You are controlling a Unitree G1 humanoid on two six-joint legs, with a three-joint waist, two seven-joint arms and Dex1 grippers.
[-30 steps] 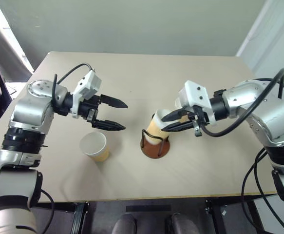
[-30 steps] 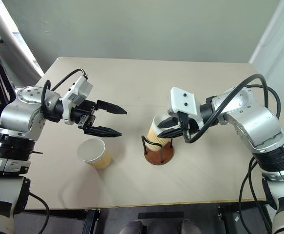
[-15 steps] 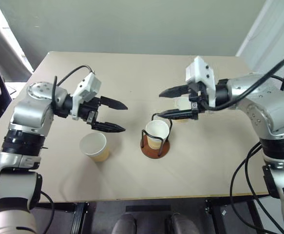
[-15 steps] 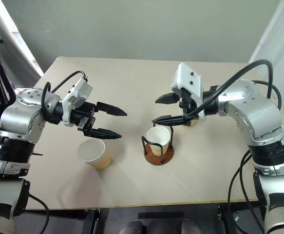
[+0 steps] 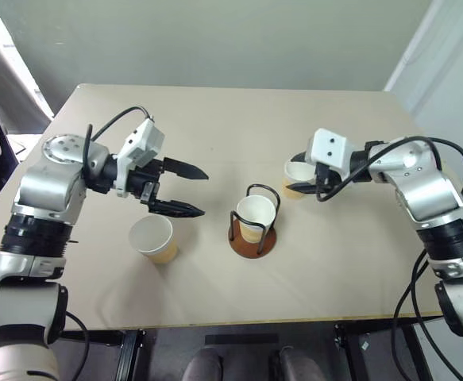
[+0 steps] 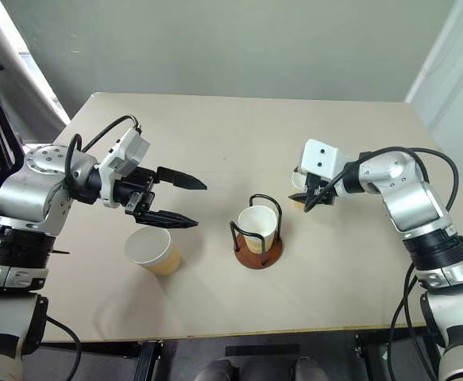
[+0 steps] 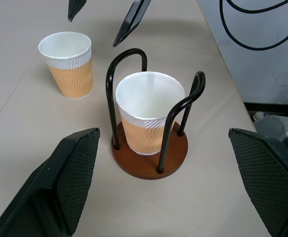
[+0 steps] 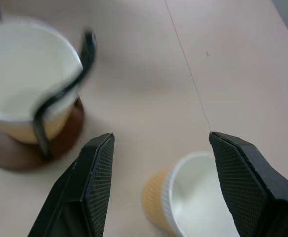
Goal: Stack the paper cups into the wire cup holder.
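One cup seated in the wire cup holder [image 5: 253, 230]; two paper cups loose on the desk [image 5: 215, 119].

Holder stands upright about mid-desk, toward the near edge, with a paper cup [image 5: 256, 216] upright inside its black loops. Second cup [image 5: 153, 238] stands left of the holder, nearer the left edge; left gripper [image 5: 190, 189] hovers above it, fingers spread wide, empty. Third cup [image 5: 299, 176] sits right of the holder; right gripper [image 8: 158, 192] is at it, jaws parted, apparently straddling the cup — contact unclear, arm partly hides it.
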